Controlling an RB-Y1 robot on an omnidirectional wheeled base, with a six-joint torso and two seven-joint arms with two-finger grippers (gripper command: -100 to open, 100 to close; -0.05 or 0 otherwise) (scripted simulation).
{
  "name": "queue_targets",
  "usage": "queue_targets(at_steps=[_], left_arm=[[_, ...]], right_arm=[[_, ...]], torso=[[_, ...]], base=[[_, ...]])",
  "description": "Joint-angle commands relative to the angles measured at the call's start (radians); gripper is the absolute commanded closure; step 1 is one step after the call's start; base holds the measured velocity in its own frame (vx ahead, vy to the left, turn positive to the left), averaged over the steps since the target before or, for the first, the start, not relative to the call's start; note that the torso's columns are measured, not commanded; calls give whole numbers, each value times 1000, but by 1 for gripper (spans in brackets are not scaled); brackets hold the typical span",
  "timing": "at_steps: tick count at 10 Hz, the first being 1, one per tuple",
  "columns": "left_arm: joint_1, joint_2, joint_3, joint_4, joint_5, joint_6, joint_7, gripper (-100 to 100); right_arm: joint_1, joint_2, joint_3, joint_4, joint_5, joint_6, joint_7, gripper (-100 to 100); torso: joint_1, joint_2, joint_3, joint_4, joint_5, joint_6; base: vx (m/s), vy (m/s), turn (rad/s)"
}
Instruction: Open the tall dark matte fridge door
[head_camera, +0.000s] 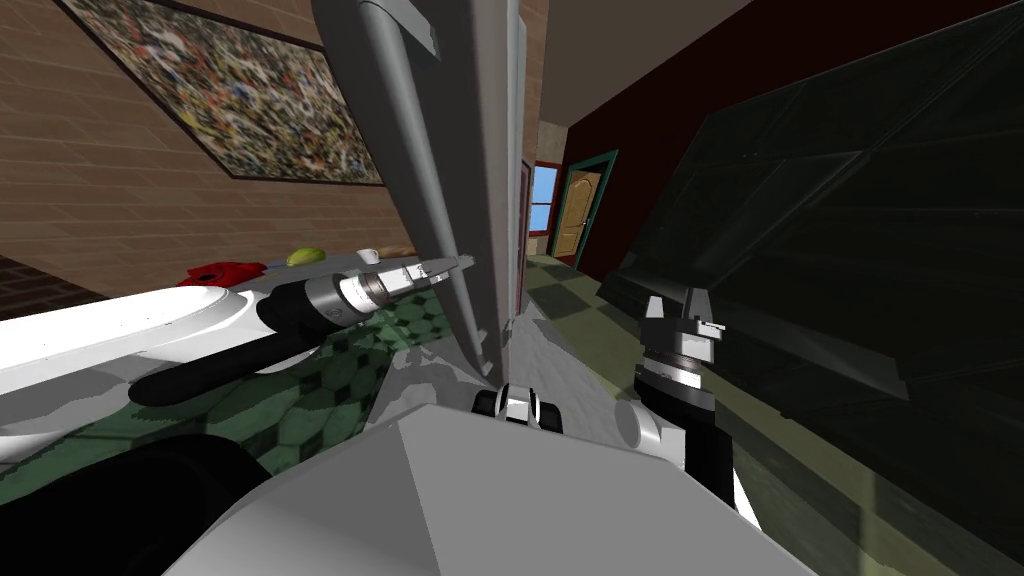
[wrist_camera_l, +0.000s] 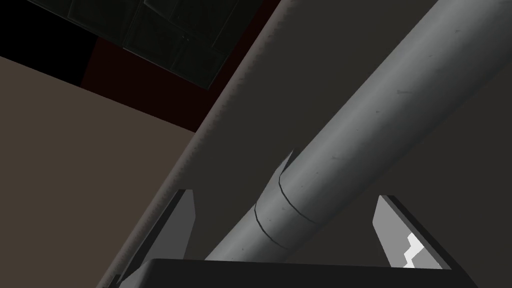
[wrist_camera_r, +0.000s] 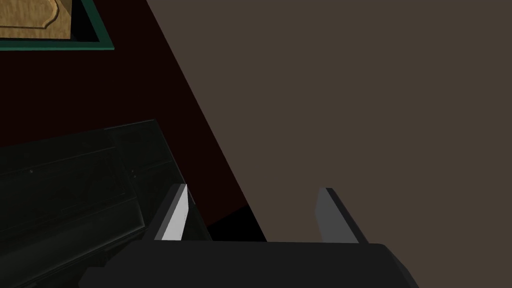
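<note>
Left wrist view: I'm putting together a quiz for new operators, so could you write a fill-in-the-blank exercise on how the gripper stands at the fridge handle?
1. The left gripper has its two thin fingers ____.
2. The long grey cylindrical handle bar on the tall grey fridge door passes ____ those fingers.
3. The right gripper, fingers apart, holds ____.

Missing words: open; between; nothing.
</note>
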Motion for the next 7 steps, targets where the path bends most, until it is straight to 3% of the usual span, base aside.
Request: queue_targets(at_steps=[1, 2, 7], left_arm=[[-14, 35, 16, 2, 11, 23, 20, -100], [-15, 38, 18, 2, 12, 28, 25, 0], [-15, 38, 18, 2, 12, 28, 24, 0]], right_arm=[[0, 0, 0, 0, 0, 0, 0, 0], [0, 0, 0, 0, 0, 0, 0, 0], [0, 0, 0, 0, 0, 0, 0, 0]], torso=[[0, 0, 0, 0, 0, 0], [0, 0, 0, 0, 0, 0], [0, 0, 0, 0, 0, 0]], base=[[-11, 2, 11], [0, 0, 0], [0, 0, 0]])
